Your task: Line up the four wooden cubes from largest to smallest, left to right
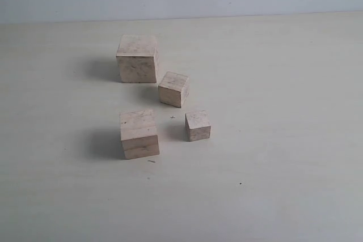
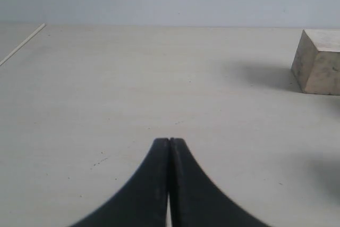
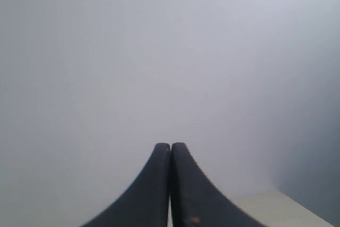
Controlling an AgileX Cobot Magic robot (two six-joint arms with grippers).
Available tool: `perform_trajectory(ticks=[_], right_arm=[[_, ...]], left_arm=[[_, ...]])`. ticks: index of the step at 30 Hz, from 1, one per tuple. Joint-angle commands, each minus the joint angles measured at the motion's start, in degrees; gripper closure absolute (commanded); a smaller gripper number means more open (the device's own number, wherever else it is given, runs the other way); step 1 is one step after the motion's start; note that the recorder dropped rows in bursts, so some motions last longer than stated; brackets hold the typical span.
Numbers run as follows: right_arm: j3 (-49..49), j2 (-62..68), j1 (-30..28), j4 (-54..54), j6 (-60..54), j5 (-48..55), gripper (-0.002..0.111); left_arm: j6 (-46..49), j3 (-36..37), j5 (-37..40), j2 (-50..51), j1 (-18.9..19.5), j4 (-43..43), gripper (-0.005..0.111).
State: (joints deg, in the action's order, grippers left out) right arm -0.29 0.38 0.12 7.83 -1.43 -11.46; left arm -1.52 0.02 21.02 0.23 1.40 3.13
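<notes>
Sitting in a loose bunch on the pale table (image 1: 295,196) are four wooden cubes, and both claws are clenched on nothing.
From the middle of the bunch, the biggest cube (image 1: 137,59) is at 11 o'clock, the second-biggest cube (image 1: 139,134) at 7, the middle-sized cube (image 1: 173,89) at 1 and the smallest cube (image 1: 198,126) at 5. None touch. Both the left claw (image 2: 169,141) and the right claw (image 3: 170,144) have their tips pressed together.

The left gripper (image 2: 169,141) is seen with black fingers pressed together, nothing held; the right gripper (image 3: 170,145) is likewise closed and empty.
</notes>
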Motion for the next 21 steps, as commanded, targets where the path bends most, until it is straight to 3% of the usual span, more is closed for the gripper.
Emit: perform_trajectory(ticks=[1, 8, 14, 17, 21], right_arm=[[0.29, -0.38, 0.22, 0.73, 16.34, -8.61, 0.108], [-6.93, 1.15, 0.22, -11.21, 24.9, -0.78, 0.108], [-18.05, 12.79, 0.22, -21.74, 34.67, -0.7, 0.108], [-24.85, 20.83, 0.22, -33.23, 43.25, -0.44, 0.108], [-32.67, 33.05, 0.22, -59.78, 66.49, -4.73, 0.108]], left_arm=[[-0.44, -0.02, -0.31, -0.23, 0.14, -0.44, 0.107], [-0.44, -0.02, -0.31, -0.23, 0.14, -0.44, 0.107], [-0.44, -0.02, -0.31, -0.23, 0.14, -0.44, 0.107], [-0.44, -0.02, -0.31, -0.23, 0.14, -0.44, 0.107], [-0.44, -0.02, -0.31, -0.23, 0.14, -0.44, 0.107]])
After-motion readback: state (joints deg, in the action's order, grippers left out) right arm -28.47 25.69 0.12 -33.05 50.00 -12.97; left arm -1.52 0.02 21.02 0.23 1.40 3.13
